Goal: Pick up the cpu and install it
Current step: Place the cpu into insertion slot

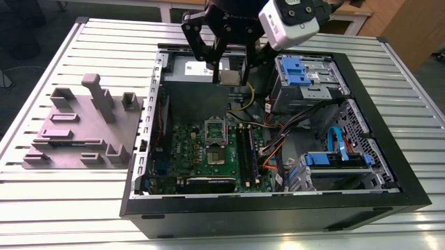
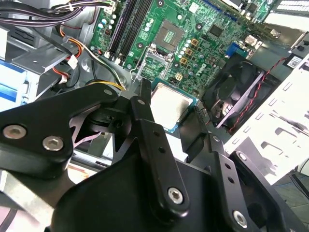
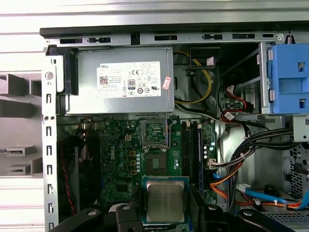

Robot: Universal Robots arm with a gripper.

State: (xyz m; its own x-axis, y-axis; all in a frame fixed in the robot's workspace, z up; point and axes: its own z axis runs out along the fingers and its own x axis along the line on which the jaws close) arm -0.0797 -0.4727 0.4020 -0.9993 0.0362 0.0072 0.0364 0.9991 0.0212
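The cpu is a small flat square chip with a pale silvery top. It hangs in the air over the open computer case, above the power supply's edge. My gripper is shut on it, one black finger on each side. In both wrist views the cpu sits between the fingers, above the green motherboard. The metal-framed socket with a dark centre lies open on the board, its frame flipped up beside it. The socket is below and in front of the chip.
A grey power-supply box fills the case's back corner. Blue drive cages and bundled cables stand at the exterior view's right. A black fan sits by the board. Grey-purple blocks lie on the slatted table at the left.
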